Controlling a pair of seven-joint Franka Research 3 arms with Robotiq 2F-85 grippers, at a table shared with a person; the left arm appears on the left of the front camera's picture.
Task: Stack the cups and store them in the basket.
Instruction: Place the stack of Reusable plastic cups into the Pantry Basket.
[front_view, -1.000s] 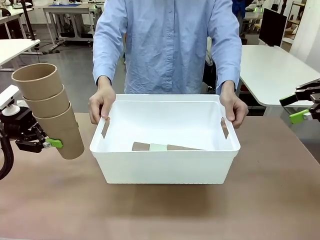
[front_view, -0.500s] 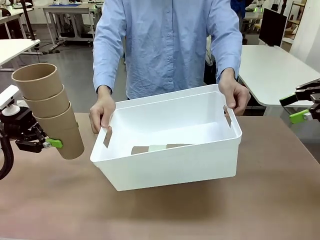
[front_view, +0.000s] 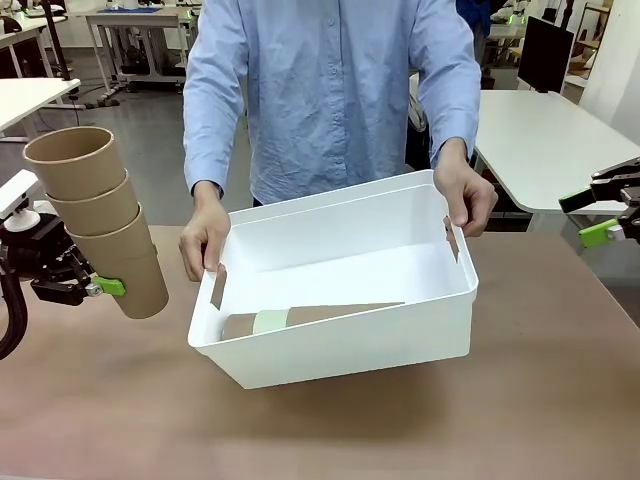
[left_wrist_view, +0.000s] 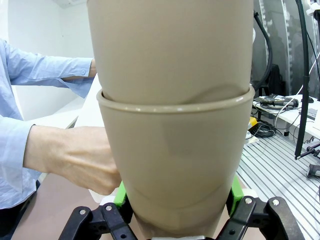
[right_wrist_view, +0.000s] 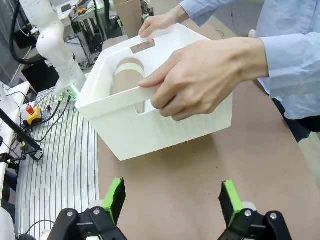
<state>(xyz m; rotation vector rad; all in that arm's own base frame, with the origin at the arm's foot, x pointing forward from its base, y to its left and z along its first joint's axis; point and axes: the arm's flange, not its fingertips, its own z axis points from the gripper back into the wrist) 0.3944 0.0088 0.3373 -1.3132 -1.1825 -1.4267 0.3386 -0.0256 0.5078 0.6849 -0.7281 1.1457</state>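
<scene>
Basket, tilted in the person's hands, lies right of the left claw, which grips three upright stacked cups; right claw open.

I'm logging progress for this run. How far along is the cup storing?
Done: one stack with a mint cup in it lies inside the basket, which the person's hands hold tilted by its handle slots. In hand: the left gripper is shut on a stack of three tan cups beside the basket. Left: putting that stack in. The right gripper waits, jaws open.
</scene>
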